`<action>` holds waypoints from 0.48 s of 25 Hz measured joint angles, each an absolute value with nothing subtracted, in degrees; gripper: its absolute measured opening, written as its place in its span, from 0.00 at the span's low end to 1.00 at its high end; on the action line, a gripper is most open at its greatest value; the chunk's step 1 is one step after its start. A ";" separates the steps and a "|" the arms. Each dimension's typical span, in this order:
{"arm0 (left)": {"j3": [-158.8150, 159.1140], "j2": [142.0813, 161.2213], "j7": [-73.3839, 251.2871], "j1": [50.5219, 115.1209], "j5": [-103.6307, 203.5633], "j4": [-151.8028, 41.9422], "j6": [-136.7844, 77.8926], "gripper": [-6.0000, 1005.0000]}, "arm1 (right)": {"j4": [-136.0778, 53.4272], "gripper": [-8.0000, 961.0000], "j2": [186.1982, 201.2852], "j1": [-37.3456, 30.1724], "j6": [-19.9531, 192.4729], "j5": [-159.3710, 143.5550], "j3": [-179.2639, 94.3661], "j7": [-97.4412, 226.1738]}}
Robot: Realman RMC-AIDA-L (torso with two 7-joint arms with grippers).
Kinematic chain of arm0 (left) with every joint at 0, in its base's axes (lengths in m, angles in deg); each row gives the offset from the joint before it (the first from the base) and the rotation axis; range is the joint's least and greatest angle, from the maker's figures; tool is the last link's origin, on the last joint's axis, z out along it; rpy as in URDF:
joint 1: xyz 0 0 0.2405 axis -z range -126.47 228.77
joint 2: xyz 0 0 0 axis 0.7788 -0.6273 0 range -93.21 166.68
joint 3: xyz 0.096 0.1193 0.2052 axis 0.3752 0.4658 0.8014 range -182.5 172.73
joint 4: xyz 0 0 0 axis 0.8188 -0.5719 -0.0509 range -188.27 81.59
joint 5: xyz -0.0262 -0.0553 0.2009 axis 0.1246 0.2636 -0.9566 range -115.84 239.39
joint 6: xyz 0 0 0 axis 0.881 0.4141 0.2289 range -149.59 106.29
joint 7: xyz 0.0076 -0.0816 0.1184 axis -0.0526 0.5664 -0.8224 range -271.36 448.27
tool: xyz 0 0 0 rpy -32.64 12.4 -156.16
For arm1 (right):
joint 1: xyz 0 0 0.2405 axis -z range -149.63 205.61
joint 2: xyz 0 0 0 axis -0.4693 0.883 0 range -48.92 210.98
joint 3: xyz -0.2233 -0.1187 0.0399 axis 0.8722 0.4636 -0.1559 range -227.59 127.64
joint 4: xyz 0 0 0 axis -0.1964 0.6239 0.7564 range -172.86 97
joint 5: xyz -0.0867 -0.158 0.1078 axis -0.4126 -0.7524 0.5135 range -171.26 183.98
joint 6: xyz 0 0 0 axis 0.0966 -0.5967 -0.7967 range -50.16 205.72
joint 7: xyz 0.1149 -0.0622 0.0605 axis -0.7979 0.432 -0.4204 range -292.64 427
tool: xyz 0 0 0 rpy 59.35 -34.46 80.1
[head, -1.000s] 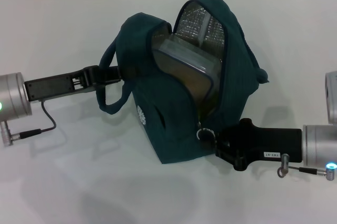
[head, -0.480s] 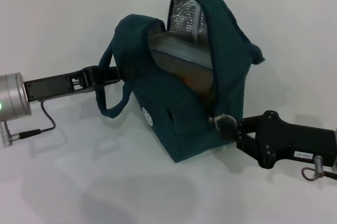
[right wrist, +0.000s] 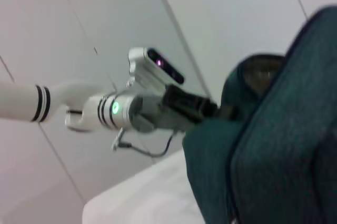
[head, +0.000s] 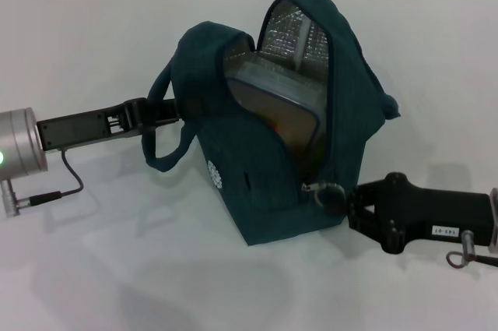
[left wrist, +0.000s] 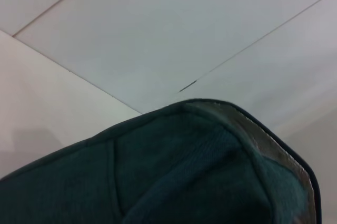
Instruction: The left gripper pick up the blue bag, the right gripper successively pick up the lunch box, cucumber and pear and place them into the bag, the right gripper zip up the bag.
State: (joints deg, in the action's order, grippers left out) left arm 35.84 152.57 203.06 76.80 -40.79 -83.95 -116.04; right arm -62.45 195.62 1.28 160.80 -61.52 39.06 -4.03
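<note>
My left gripper (head: 159, 110), reaching in from the left edge of the frame, is clamped on the side of the dark blue fabric bag with silver lining (head: 272, 183), which holds the bag upright on the white counter (head: 93, 269) in the centre of the frame so its mouth faces up and stays taut. My right gripper (head: 336, 197), at lower right, is pinched on the small metal zipper pull (head: 315, 188) at the low end of the open zipper, where a closing run would start. Inside the gaping mouth sits the clear lidded lunch box (head: 272, 105), upper centre; I cannot see the cucumber or pear, presumably beneath it.
</note>
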 joint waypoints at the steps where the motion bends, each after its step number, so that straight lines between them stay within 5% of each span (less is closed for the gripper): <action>1: 35.83 152.56 203.06 76.81 -40.79 -83.97 -116.05 0.09 | -62.42 0.02 195.47 1.06 160.76 -62.38 38.98 -4.90; 12: 35.80 152.50 203.06 76.82 -40.76 -84.02 -116.04 0.12 | -64.19 0.02 195.95 2.00 162.56 -62.79 35.85 -3.37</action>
